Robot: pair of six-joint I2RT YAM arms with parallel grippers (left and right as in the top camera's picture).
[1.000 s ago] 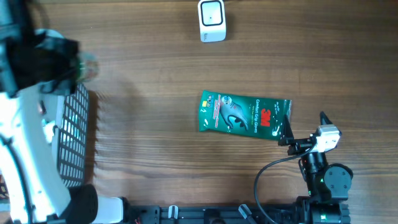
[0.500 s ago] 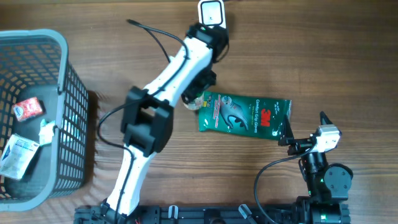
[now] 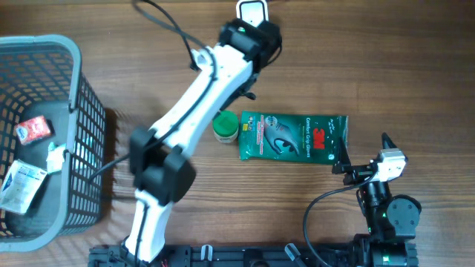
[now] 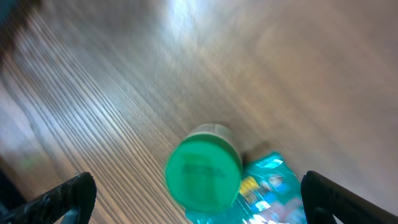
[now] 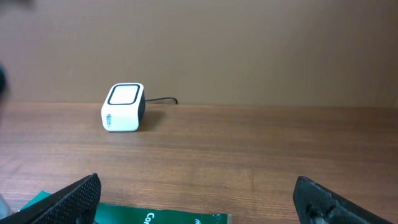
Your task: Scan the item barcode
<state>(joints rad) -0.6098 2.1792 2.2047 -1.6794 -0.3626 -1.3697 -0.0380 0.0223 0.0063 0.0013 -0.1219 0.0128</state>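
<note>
We see the green-capped bottle (image 3: 225, 127) standing upright on the wooden worktop (image 3: 401, 67), just beside the left short edge of the green glove packet (image 3: 293, 137), which lies flat near the middle. Whether the two touch we cannot tell. The white scanner (image 3: 252, 12) sits at the far edge, well apart from both, and is partly covered by the wrist of the left arm (image 3: 204, 85), which reaches diagonally across from the near left corner. In the blurred left wrist view the bottle's green cap (image 4: 203, 174) faces the camera, with a corner of the packet (image 4: 267, 194) next to it. The left jaws stand wide apart there, one finger (image 4: 62, 198) at each lower corner of the view, gripping nothing and clear of the bottle. The right arm (image 3: 380, 189) sits at the near right, and its tip is close to the packet's right edge. In its wrist view the right jaws are also spread wide and hold nothing. Between the fingers (image 5: 78, 198) we look over the packet's edge (image 5: 155, 218) towards the scanner (image 5: 123, 107) and its cable. We can make out no barcode on the bottle or the packet. A grey mesh basket (image 3: 87, 148) at the left edge holds a red pack (image 3: 33, 130) and some white packs (image 3: 18, 185).
</note>
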